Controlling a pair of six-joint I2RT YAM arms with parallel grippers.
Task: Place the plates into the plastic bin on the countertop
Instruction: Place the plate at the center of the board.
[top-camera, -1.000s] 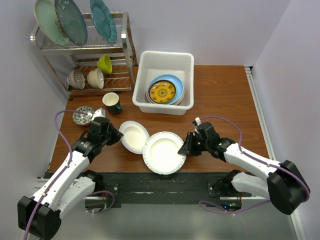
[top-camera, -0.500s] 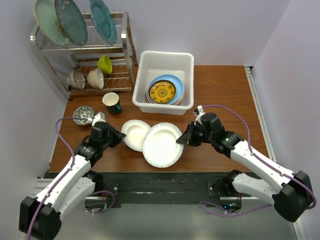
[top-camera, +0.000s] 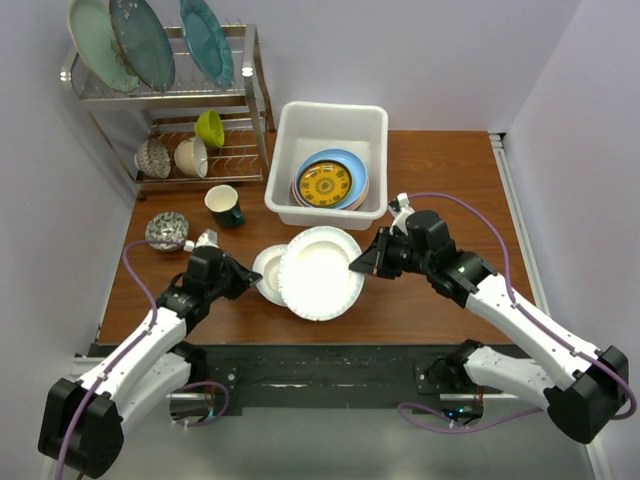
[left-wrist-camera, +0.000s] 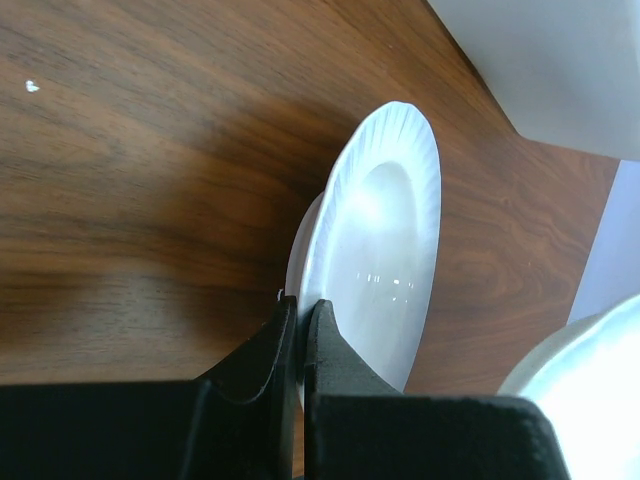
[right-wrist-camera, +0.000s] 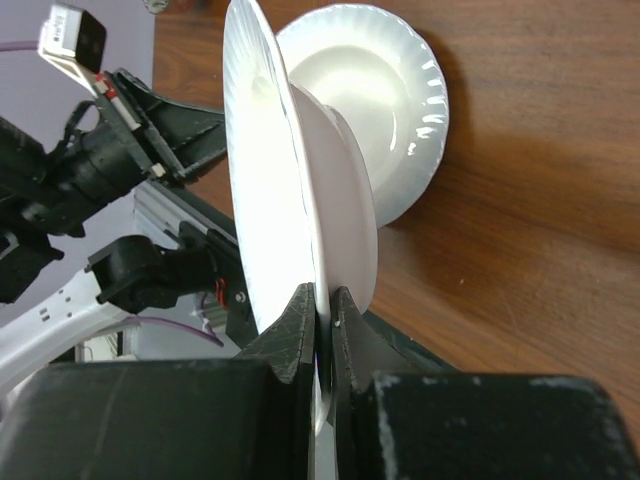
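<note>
My right gripper (top-camera: 362, 264) is clamping the rim of the big plate (top-camera: 320, 272), which is hanging tilted above the countertop (top-camera: 450, 190), just in front of the bin (top-camera: 330, 110). My left gripper (top-camera: 247, 277) is pinching the edge of the small plate (top-camera: 266, 270). Seen from the top, the big plate is partly covering it. Other plates (top-camera: 330, 182) are lying stacked in the bin, a gold one on top.
</note>
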